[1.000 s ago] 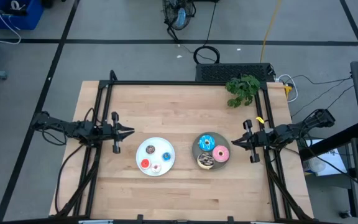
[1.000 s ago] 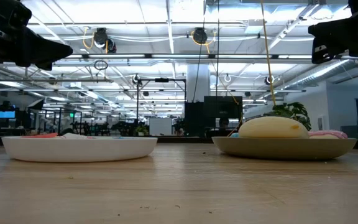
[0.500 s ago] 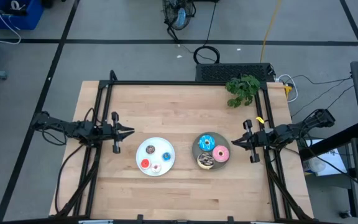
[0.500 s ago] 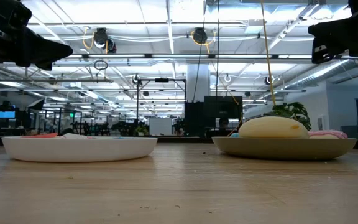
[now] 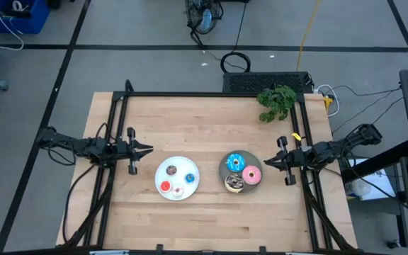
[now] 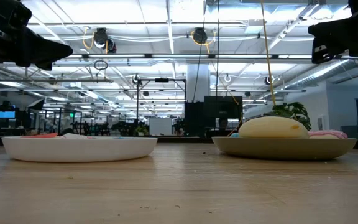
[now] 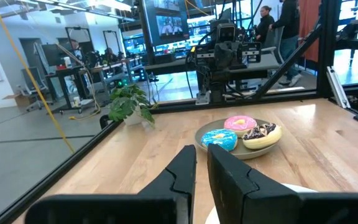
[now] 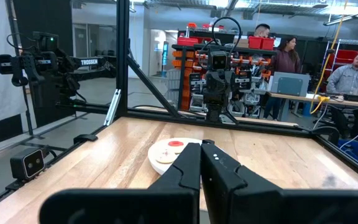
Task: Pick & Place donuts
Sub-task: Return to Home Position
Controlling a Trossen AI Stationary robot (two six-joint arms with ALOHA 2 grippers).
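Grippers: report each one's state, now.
Left gripper: slightly open, holding nothing, at the left side of the table.
Right gripper: closed, holding nothing, at the table's right side.

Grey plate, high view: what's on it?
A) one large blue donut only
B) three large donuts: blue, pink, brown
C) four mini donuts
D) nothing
B: the grey plate holds the large blue donut, the large pink donut and the large brown donut, while the minis sit on the white plate.
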